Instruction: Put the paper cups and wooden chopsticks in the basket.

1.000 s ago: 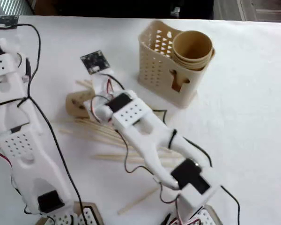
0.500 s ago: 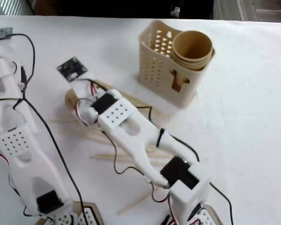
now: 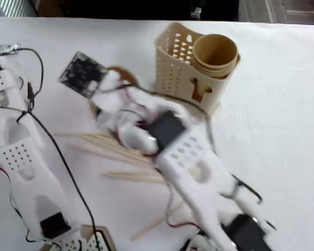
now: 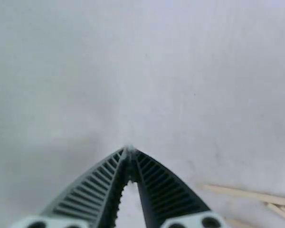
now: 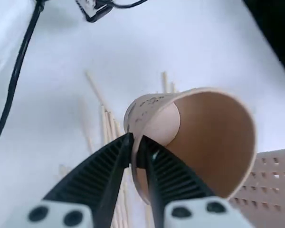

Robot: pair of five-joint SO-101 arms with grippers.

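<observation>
Our right gripper (image 5: 135, 142) pinched the paper cup (image 5: 204, 137) by its wall, holding it beside the basket (image 3: 172, 68) near the table's (image 3: 282, 104) far edge, presumably for dropping in. Our left gripper (image 4: 128, 154) was closed and empty, and the chopsticks (image 3: 120, 154) lay mid-table.

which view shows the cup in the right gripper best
Right wrist view: the held cup's mouth and wall, pinched between the fingers, are plain. The high view gives just its brown rim behind the arm; the left wrist view faces table and chopsticks.
</observation>
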